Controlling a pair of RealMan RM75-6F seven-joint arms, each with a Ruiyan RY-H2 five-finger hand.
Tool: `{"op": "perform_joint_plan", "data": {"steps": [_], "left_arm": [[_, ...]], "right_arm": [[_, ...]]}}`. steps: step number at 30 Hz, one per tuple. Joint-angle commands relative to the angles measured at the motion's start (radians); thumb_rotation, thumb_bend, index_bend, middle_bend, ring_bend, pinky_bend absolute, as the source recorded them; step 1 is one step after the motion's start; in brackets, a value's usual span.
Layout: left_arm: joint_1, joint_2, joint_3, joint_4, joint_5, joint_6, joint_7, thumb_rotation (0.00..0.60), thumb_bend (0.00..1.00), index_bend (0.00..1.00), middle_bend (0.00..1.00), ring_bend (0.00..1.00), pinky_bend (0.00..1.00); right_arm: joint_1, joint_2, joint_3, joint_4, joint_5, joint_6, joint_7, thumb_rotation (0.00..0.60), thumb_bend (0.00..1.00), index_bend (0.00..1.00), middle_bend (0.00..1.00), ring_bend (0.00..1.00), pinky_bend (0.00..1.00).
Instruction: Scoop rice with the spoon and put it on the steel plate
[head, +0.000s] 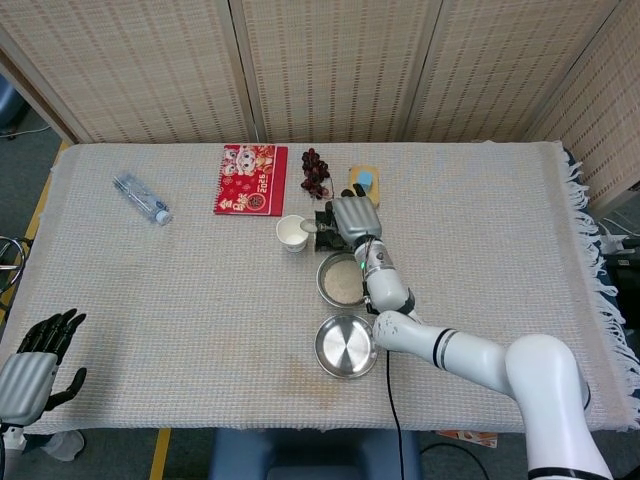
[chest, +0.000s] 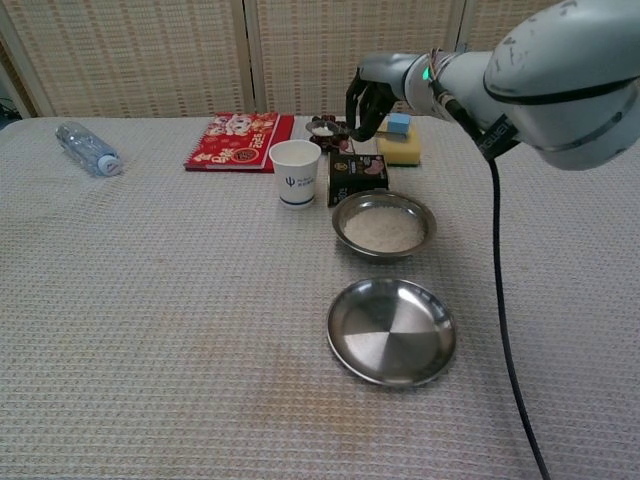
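While your right hand (chest: 368, 103) grips the spoon (chest: 325, 128) with rice above the cup (chest: 295, 172), your left hand (head: 40, 355) hovers released over the table's (head: 200, 300) front left corner.

On the tabletop (chest: 150, 330), the steel plate (chest: 391, 331) lies nearest the front edge, with the bowl of rice (chest: 384, 225) just behind it. Behind the bowl stands a small box (chest: 357, 175), and a paper cup (chest: 295, 172) stands to the left of that box. Along the back sit a booklet (chest: 236, 140) at left, grapes (chest: 330, 130) in the middle and a sponge (chest: 400, 143) at right. A water bottle (chest: 88, 148) lies far left. The right robot hand (chest: 368, 100) holds the spoon (chest: 325, 128) above the cup and box. The left robot hand (head: 35, 362) is above the tabletop's front left corner.
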Motion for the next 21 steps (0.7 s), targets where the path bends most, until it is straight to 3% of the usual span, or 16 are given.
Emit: {"op": "perform_joint_plan", "data": {"steps": [1, 13, 21], "left_arm": [[0.001, 0.001, 0.000, -0.001, 0.001, 0.001, -0.002, 0.600, 0.42, 0.00, 0.00, 0.00, 0.10], [0.001, 0.008, -0.001, -0.008, -0.011, -0.010, -0.006, 0.600, 0.42, 0.00, 0.00, 0.00, 0.10], [0.002, 0.009, -0.003, -0.002, -0.015, -0.012, -0.011, 0.600, 0.42, 0.00, 0.00, 0.00, 0.10]], "right_arm": [[0.045, -0.046, -0.003, 0.064, 0.030, -0.008, -0.047, 0.600, 0.38, 0.95, 0.56, 0.14, 0.01], [0.129, -0.178, -0.065, 0.240, -0.048, 0.016, -0.180, 0.600, 0.38, 0.95, 0.56, 0.14, 0.01], [0.152, -0.229, -0.161, 0.317, -0.233, 0.086, -0.301, 0.600, 0.38, 0.95, 0.56, 0.14, 0.02]]}}
